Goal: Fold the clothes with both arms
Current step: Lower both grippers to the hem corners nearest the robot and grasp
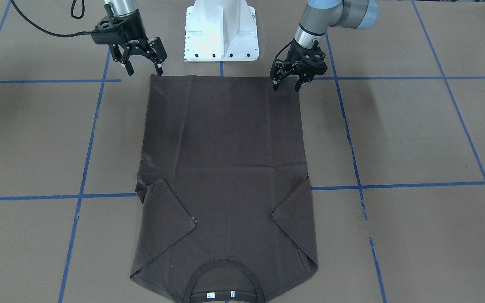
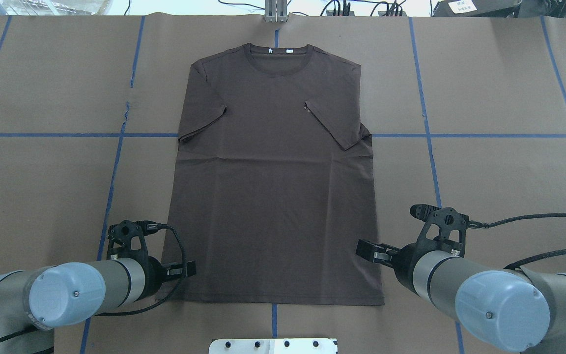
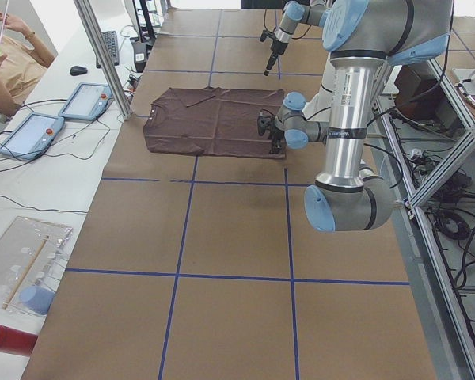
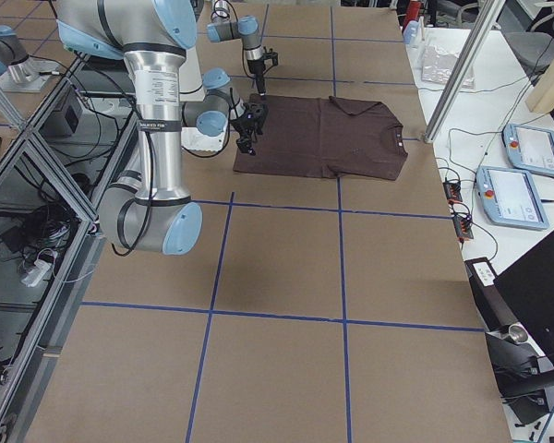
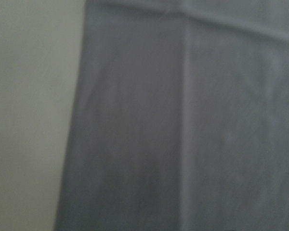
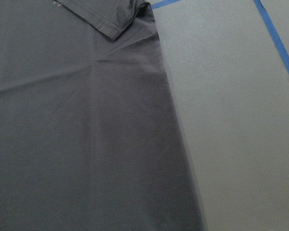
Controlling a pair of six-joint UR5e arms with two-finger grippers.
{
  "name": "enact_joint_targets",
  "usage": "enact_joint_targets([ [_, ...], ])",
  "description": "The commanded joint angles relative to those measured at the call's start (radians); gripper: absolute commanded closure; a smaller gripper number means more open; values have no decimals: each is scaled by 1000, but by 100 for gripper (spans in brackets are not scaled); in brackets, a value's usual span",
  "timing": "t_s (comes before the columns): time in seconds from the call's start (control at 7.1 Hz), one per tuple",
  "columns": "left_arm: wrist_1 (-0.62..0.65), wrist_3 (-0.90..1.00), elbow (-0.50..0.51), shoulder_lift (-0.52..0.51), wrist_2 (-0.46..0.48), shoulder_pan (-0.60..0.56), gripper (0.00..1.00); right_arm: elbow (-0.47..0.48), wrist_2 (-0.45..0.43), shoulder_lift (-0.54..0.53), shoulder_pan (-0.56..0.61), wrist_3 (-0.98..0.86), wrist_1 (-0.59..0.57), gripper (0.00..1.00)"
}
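The dark brown T-shirt (image 1: 225,160) lies flat on the brown table, hem toward the robot and collar (image 1: 225,269) with white tags on the far side. Both sleeves are folded inward onto the body. My left gripper (image 1: 286,87) is open, its fingertips right at the hem corner on its side. My right gripper (image 1: 144,69) is open and hovers just above and outside the other hem corner. Neither holds cloth. The shirt also shows in the overhead view (image 2: 273,187). The left wrist view shows the shirt's edge (image 5: 183,120) close up; the right wrist view shows its side edge (image 6: 77,120) and a folded sleeve.
The white pedestal base (image 1: 221,31) stands just behind the hem. Blue tape lines (image 1: 415,185) cross the table. Tablets (image 3: 83,101), a metal post (image 3: 103,55) and an operator (image 3: 8,63) are at the far table edge.
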Motion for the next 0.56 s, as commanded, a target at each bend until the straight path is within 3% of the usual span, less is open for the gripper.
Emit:
enact_joint_targets([
  [0.0, 2, -17, -21, 50, 2, 36, 28, 0, -4, -1, -4, -1, 0, 0],
  [0.42, 2, -18, -21, 50, 2, 60, 35, -3, -4, -4, -4, -1, 0, 0],
])
